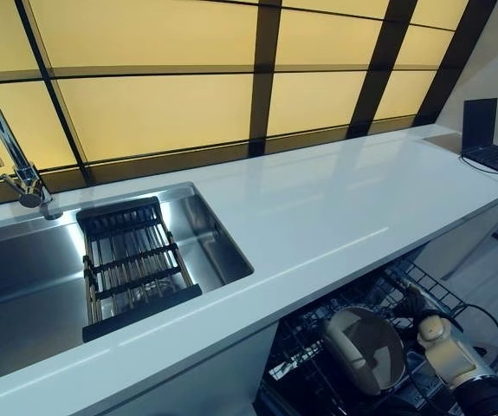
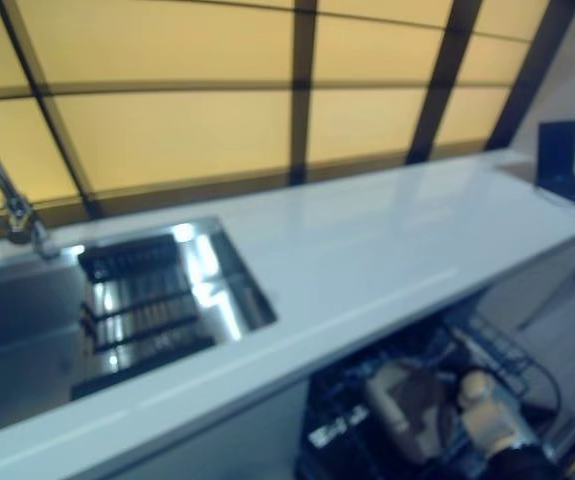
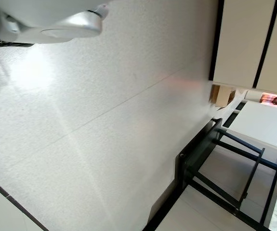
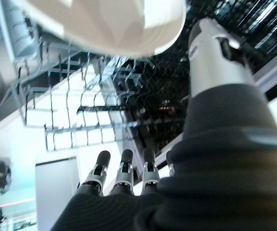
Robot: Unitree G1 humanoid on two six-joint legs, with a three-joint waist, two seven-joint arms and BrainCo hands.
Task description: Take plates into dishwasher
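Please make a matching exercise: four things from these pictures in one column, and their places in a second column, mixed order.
Things:
1. plate
2. drying rack
3. laptop
4. faucet

Places:
A. far right end of the counter
B. inside the sink
C. over the open dishwasher rack
D. behind the sink, on the left

Pairs: 1-C, 2-B, 3-A, 4-D

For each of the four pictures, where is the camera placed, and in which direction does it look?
Left eye view: on the head, looking down at the counter, sink and dishwasher rack; the right hand shows by the plate.
Right eye view: beside it, same scene.
Left wrist view: on the left wrist, facing a pale wall and floor; no hand shows.
Right wrist view: on the right wrist, looking along its fingers at the plate and rack.
Both eyes and the right wrist share the plate.
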